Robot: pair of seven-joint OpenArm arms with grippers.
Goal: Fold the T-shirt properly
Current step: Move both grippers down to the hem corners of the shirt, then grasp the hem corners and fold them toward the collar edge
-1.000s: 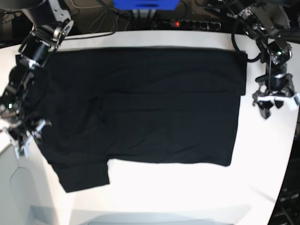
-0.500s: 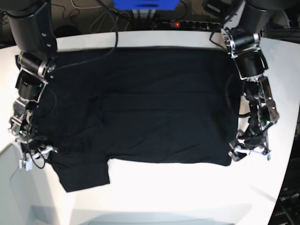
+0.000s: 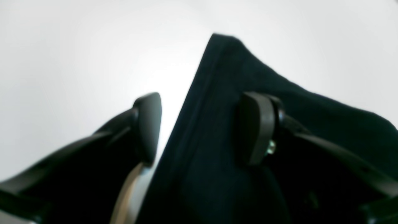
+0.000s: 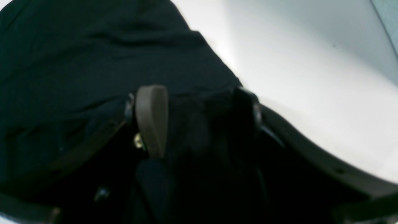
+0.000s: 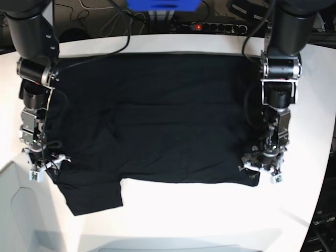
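The T-shirt (image 5: pixel 157 115) lies spread flat and not yet folded on the white counter (image 5: pixel 210 215), with the left claw (image 5: pixel 261 169) and right claw (image 5: pixel 46 167) both open, straddling its two near corners, so every fold remains.

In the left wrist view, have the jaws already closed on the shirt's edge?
No. The left gripper stands with its jaws wide apart, the T-shirt edge lying between them, bare white table beside it.

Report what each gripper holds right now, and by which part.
Nothing is held. The left gripper stands open astride a corner of the T-shirt; the right gripper stands open over its edge.
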